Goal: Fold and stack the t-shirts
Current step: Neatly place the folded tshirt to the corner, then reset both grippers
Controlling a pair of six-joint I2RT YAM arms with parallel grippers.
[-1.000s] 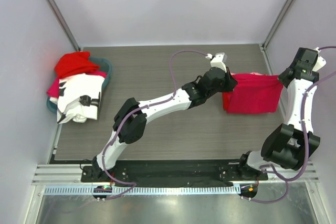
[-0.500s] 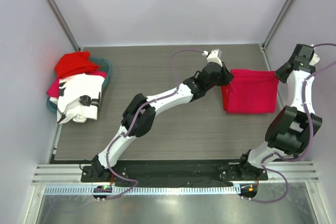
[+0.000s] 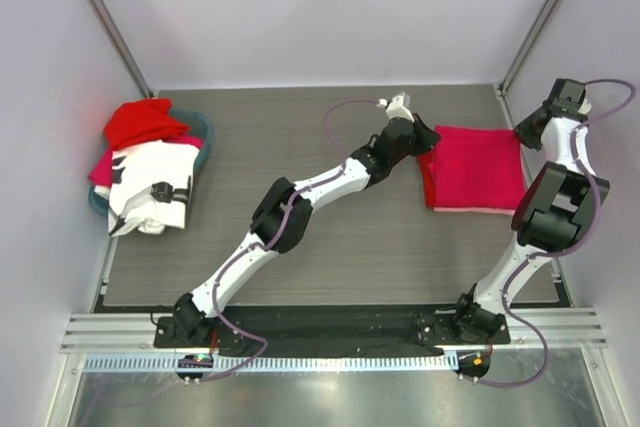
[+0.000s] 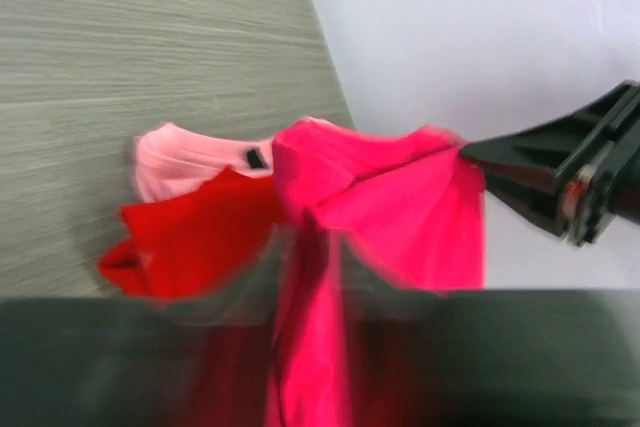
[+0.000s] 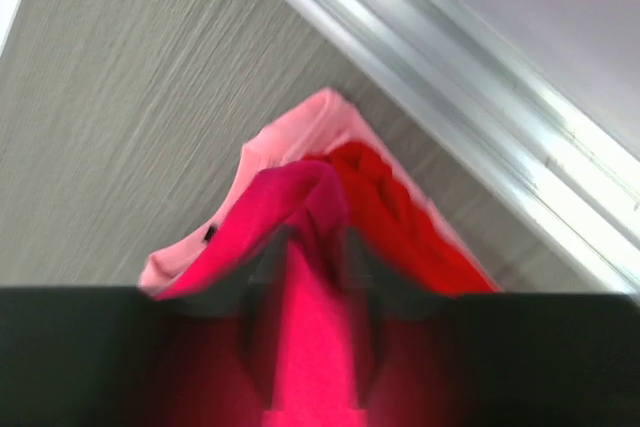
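**Set down on top**

Lowered the crimson-pink shirt (image 3: 472, 167) flat at the far right of the surface (image 3: 330, 247) (held up a moment ago). Means one more fold nearly done. Cannot tell if left claw (image 3: 425, 139) and right claw (image 3: 520, 130) pinch its corners or let go. From the wrists and from above: pale pink shirt (image 4: 190, 152) and red shirt (image 4: 190, 232) underneath

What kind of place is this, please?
Probably a robot test cell in a lab: left arm and right arm bolted to a table, plain walls on metal posts, a basket of shirts.
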